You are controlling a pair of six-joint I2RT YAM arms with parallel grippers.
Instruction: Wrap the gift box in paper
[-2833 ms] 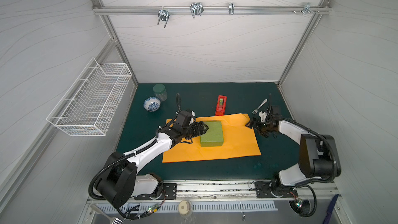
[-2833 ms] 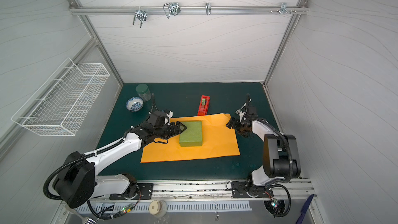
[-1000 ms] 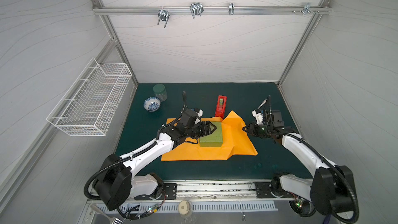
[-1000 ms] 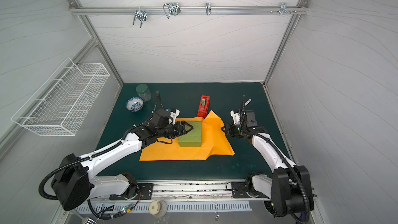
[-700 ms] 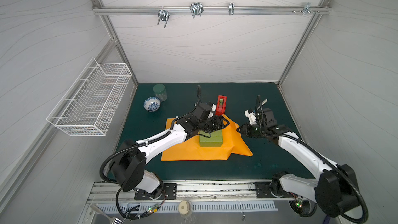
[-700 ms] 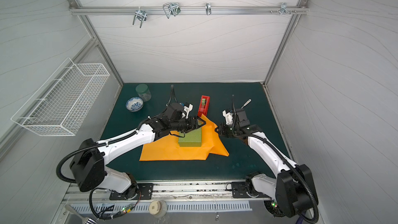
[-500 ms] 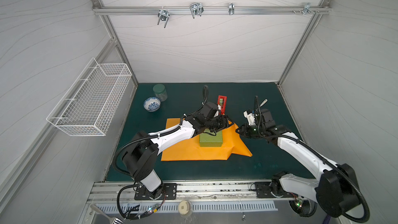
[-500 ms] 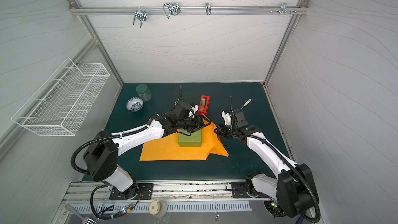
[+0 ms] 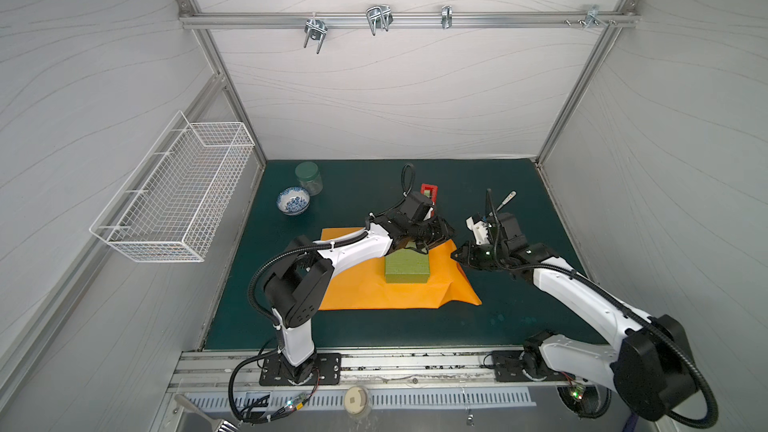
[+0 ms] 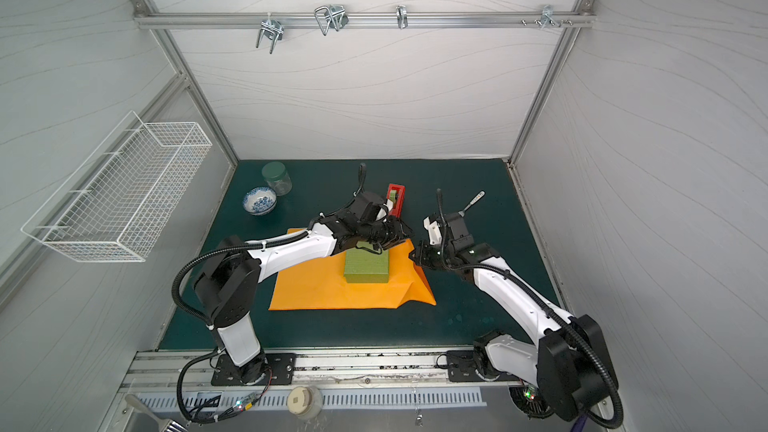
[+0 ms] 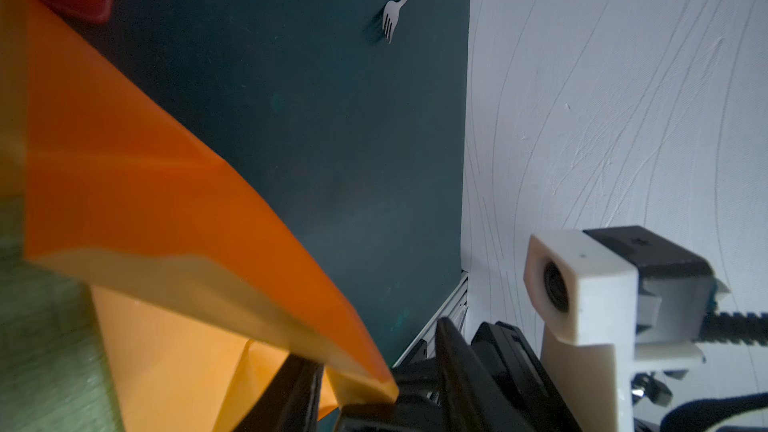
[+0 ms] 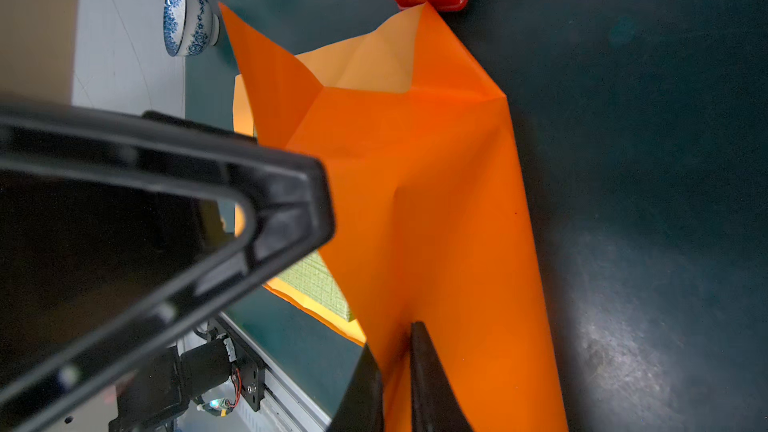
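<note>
Dark green mat (image 9: pixel 353 334) in a white-walled cell, both arms reaching in over the middle. Flat yellow-green ribbed gift box (image 9: pixel 407 268) lies flat on the large bright orange creased paper sheet (image 9: pixel 365 292), toward the sheet's right half, top face uncovered. Left and near parts of the paper lie flat on the mat. Its right side is folded up off the mat toward the box, far-right corner raised. Right gripper (image 9: pixel 457 255) is at that raised corner: the right wrist view shows its two black jaws pinched together with the orange paper (image 12: pixel 436 201) sandwiched between them, so it's clamped on the paper. Left gripper (image 9: pixel 434 238) hovers over the box's far edge, just beside the raised flap and close to the right gripper. Its jaws look apart in the left wrist view, but can't tell if they touch anything. Narrow red tape dispenser (image 9: pixel 429 193) stands just behind the left gripper. Blue-and-white ceramic bowl (image 9: pixel 293 200) and clear jar with green lid (image 9: pixel 309 177) sit far left, side by side. Small metal fork (image 9: pixel 505 198) lies far right on the mat. White wire basket (image 9: pixel 174 193) hangs on the left wall.
</note>
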